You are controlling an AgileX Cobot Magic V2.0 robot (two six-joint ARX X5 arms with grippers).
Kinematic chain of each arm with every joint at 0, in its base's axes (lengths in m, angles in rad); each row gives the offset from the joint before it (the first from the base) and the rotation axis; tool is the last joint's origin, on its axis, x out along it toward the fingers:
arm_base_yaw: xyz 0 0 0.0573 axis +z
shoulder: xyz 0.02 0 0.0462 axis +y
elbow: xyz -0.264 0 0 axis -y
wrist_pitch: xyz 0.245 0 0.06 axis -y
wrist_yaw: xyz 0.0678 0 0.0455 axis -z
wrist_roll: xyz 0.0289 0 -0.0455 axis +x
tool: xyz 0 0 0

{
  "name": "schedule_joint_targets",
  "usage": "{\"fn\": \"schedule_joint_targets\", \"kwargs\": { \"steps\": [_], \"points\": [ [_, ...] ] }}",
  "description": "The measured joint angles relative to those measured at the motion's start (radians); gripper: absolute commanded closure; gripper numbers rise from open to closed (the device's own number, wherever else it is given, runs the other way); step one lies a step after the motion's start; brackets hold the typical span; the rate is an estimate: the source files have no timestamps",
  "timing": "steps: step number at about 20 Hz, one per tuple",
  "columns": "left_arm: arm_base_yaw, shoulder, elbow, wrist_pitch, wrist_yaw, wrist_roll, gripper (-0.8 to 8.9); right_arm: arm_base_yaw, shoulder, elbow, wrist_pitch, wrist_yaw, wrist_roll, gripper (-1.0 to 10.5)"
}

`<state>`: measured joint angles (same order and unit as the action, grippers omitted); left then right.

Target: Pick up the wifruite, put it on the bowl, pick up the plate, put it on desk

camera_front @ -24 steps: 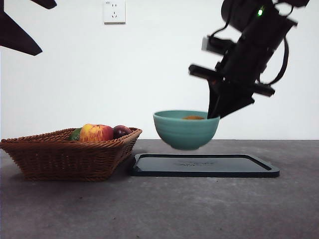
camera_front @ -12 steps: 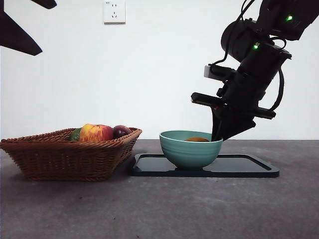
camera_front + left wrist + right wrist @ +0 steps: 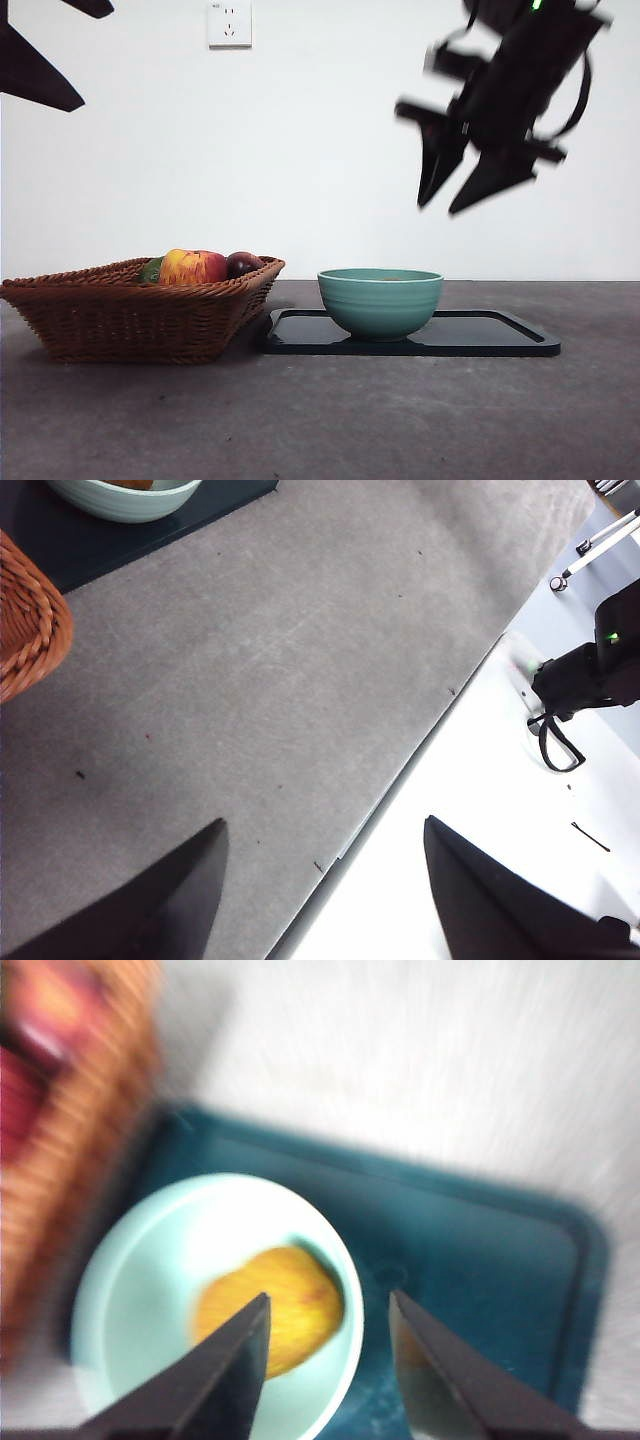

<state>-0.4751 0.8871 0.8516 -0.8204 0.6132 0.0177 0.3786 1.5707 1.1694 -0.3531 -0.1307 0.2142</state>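
Right gripper (image 3: 455, 205): jaws parted, empty, above the teal bowl's (image 3: 380, 300) right rim. Wifruite (image 3: 268, 1310) inside the bowl, which sits on the black tray (image 3: 500, 335). I judge this arm nearer; left gripper (image 3: 325, 880) open, waiting.

right claw (image 3: 447, 205): raised, tilted, jaws apart, empty | left claw (image 3: 325, 880): jaws apart, empty

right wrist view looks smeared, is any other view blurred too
Right wrist view: all motion-blurred, the teal-green bowl and brown wicker basket smeared and washed out. Front view: only the raised right gripper is blurred. Left wrist view: sharp.
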Motion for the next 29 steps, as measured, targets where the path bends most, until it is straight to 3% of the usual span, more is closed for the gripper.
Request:
{"fn": "schedule_joint_targets", "kwargs": {
  "steps": [5,12,22,29],
  "points": [
    [0.0,0.0,0.0,0.001,0.0,0.0,5.02,0.0,-0.254,0.001,-0.204,-0.059,-0.007,7.6],
    [0.0,0.0,0.0,0.031,0.0,0.0,5.02,0.062,-0.476,0.001,-0.528,-0.06,-0.077,7.6],
    [0.0,0.0,0.0,0.032,0.0,0.0,5.02,0.23,-0.719,-0.166,-0.555,-0.06,-0.078,7.6],
    [0.0,0.0,0.0,0.031,0.0,0.0,5.02,0.261,-0.774,-0.29,-0.555,-0.082,-0.074,7.6]
  ]
}}
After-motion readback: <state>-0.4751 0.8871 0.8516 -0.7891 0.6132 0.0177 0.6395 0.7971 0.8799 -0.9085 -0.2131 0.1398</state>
